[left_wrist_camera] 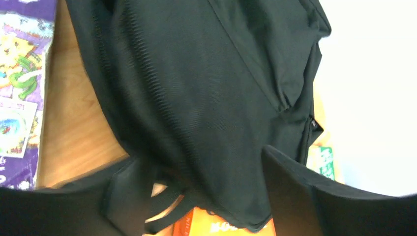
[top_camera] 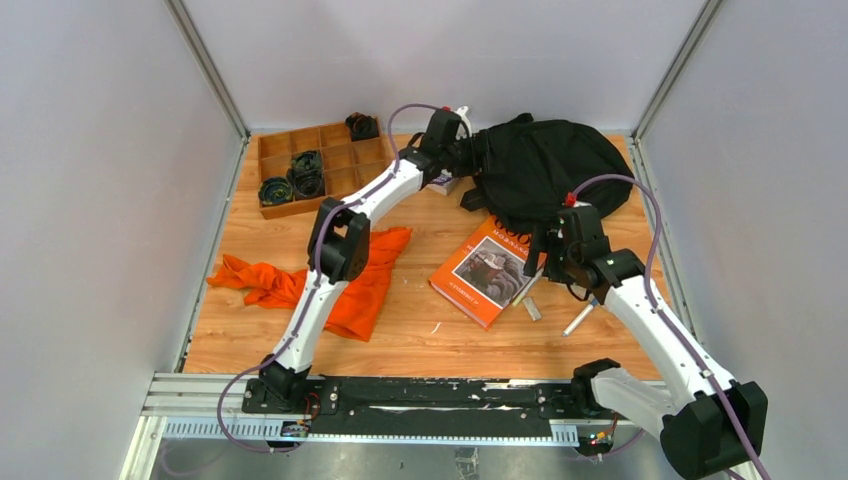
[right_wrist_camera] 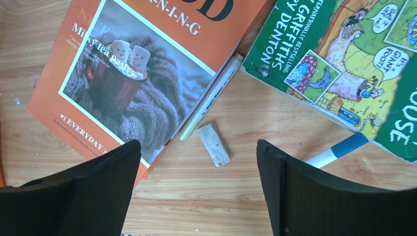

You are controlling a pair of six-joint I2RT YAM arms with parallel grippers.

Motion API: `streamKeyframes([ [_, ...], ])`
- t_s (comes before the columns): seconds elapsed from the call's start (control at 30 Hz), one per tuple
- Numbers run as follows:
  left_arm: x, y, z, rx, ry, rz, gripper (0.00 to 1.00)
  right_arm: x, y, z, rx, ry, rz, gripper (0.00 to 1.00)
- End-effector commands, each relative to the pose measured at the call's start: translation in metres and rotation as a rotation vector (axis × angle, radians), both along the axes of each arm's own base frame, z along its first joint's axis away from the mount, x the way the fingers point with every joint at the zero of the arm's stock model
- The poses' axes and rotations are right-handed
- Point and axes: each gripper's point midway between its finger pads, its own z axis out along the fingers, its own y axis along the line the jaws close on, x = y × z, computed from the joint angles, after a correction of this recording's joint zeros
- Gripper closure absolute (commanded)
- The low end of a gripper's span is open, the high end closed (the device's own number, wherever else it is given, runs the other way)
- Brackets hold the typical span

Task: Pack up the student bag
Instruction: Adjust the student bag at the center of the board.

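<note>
The student bag point(top_camera: 548, 165) is a large black backpack lying at the back right of the table. My left gripper point(top_camera: 463, 147) is at the bag's left edge. In the left wrist view the gripper point(left_wrist_camera: 200, 164) is open wide, with black bag fabric point(left_wrist_camera: 206, 88) and a strap hanging between its fingers. My right gripper point(top_camera: 545, 255) is open and empty, hovering over the right edge of an orange book point(top_camera: 488, 272). In the right wrist view the gripper point(right_wrist_camera: 196, 147) is above bare wood, just near of a small grey eraser point(right_wrist_camera: 214, 144).
A green comic book point(right_wrist_camera: 354, 64), a white marker point(right_wrist_camera: 211, 96) and a blue-capped marker point(right_wrist_camera: 339, 150) lie by the orange book point(right_wrist_camera: 142, 69). A purple book point(left_wrist_camera: 19, 98) lies left of the bag. An orange cloth point(top_camera: 340, 285) and a wooden compartment tray point(top_camera: 345, 160) are on the left.
</note>
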Motion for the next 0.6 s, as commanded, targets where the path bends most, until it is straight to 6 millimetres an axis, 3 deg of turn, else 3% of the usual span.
streamKeyframes([
  [0.0,0.008,0.014,0.054,-0.032,-0.061,0.04,0.09,-0.004,0.006,-0.006,0.072,0.023,-0.023,0.09],
  [0.13,0.0,0.031,0.08,-0.006,-0.068,0.045,0.03,-0.024,0.04,-0.034,0.255,0.119,0.007,0.13],
  [0.23,-0.014,0.058,0.109,0.056,-0.149,0.086,0.02,-0.035,0.044,-0.052,0.282,0.158,-0.017,0.14],
  [0.33,-0.042,0.083,0.142,0.057,-0.213,0.117,0.02,-0.036,0.048,-0.053,0.333,0.145,-0.044,0.16],
  [0.43,-0.076,0.097,0.132,0.091,-0.189,0.082,0.03,-0.034,0.069,-0.058,0.488,0.121,-0.054,0.2],
  [0.5,-0.096,0.108,0.114,0.117,-0.145,0.071,0.04,-0.031,0.072,-0.061,0.527,0.104,-0.091,0.23],
  [0.53,-0.11,0.114,0.092,0.136,-0.104,0.058,0.04,-0.028,0.07,-0.062,0.526,0.099,-0.116,0.24],
  [0.57,-0.12,0.118,0.083,0.14,-0.088,0.054,0.05,-0.027,0.069,-0.062,0.528,0.094,-0.129,0.25],
])
